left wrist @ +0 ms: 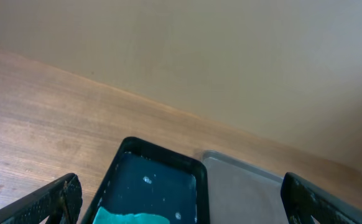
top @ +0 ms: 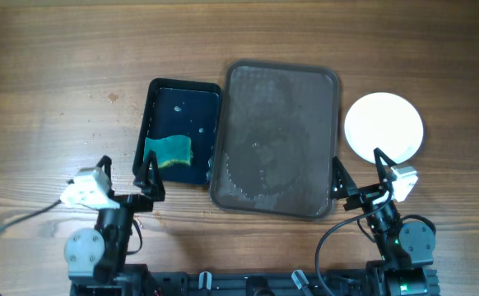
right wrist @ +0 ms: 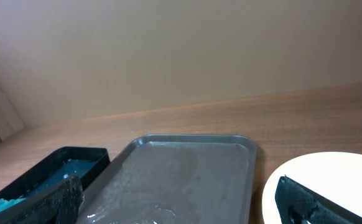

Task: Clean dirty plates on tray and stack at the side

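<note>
**woodgrain_fan:** Wooden tabletop [top: 50,57], plain beige wall behind. We see one white plate [top: 383,126] lying flat on the wood, just right of the grey tray [top: 281,90], by its far right corner. It's round, so no long axis to speak of.

**yam_tinkerer:** Yep, we'd call it plain white, no marks we can make out. The tray's long side runs away from the arms, and its bed looks wet and streaky. Just left of it sits a black tub [top: 152,99] of water with a green sponge [top: 168,150].

**woodgrain_fan:** We also checked the left gripper [top: 128,174] and right gripper [top: 360,174]: fingers spread wide on both, holding nothing.
</note>
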`<state>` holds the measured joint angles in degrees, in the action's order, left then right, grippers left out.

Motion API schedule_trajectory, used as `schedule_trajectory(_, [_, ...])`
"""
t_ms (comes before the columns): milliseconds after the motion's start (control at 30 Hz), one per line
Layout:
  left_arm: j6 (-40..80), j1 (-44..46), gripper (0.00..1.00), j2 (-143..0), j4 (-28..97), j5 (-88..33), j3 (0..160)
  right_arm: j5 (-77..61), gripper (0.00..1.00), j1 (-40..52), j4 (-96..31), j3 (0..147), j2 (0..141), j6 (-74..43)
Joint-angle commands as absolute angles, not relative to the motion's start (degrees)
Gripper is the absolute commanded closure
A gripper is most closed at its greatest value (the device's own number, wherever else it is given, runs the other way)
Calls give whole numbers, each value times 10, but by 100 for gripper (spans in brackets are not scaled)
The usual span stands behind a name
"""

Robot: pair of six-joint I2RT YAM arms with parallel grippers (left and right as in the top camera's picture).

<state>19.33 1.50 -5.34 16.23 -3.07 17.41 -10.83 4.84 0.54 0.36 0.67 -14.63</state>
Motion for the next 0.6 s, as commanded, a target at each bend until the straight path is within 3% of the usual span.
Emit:
schedule_trajectory(0, [184, 1, 0, -5, 148, -53, 124, -102, 0, 50, 8, 3, 2, -139])
schedule_trajectory(200, [185, 2, 0, -2, 36, -87, 1, -102, 0, 50, 8, 3, 2, -139])
schedule_trajectory(567, [184, 2, 0, -3, 36, -87, 4, -102, 0, 50, 8, 3, 3, -139])
